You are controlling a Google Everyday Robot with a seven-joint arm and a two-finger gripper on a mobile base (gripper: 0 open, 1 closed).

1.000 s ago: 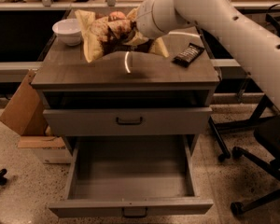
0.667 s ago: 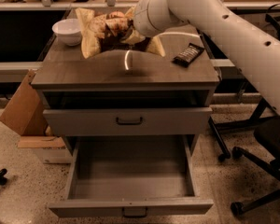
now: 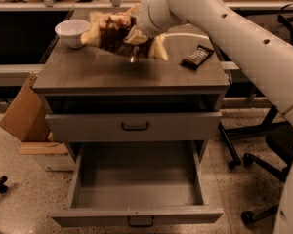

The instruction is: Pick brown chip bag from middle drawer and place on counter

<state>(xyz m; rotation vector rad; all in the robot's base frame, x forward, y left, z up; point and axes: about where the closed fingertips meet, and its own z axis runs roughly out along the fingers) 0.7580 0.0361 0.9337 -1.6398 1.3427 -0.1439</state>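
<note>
The brown chip bag point(image 3: 109, 31), dark brown in the middle with pale yellow-tan ends, is being released from my gripper point(image 3: 132, 33) low over the back middle of the counter point(image 3: 107, 74). The white arm reaches in from the upper right, and the wrist covers the bag's right part. The gripper is opening to release the bag. The middle drawer point(image 3: 136, 189) is pulled out at the bottom of the grey cabinet, and its grey tray holds nothing.
A white bowl point(image 3: 72, 31) stands at the counter's back left, close to the bag. A small dark candy-bar wrapper point(image 3: 197, 57) lies at the right. The upper drawer front point(image 3: 134, 126) is closed. A cardboard box point(image 3: 24, 113) leans left of the cabinet; chair legs point(image 3: 254, 160) stand right.
The arm has begun to release the bag over the back middle of the counter. The bowl, the wrapper and the drawers have not moved.
</note>
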